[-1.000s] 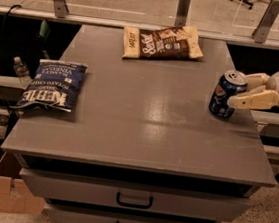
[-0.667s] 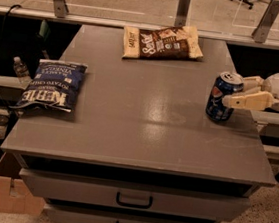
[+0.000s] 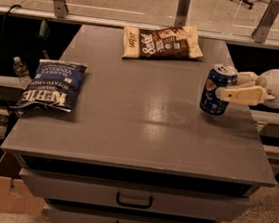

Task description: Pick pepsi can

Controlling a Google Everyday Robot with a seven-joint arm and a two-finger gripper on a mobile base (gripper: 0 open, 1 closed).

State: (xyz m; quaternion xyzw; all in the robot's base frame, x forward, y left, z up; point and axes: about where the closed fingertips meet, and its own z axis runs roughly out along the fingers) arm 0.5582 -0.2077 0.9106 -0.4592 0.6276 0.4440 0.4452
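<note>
The pepsi can (image 3: 213,91), dark blue with a silver top, is at the right side of the grey cabinet top (image 3: 144,114) and leans slightly. My gripper (image 3: 228,85) reaches in from the right edge. Its pale fingers (image 3: 242,95) lie on either side of the can's upper part, shut on it. I cannot tell whether the can's base touches the surface.
A blue Kettle chip bag (image 3: 52,84) lies flat at the left. A brown snack bag (image 3: 162,41) lies at the back centre. Metal railing posts (image 3: 184,8) stand behind the cabinet. Drawers with handles (image 3: 134,200) are below the front edge. A cardboard box (image 3: 11,194) sits on the floor at the left.
The gripper and the pepsi can have moved together a little to the left, away from the right edge. The chip bags have not moved.
</note>
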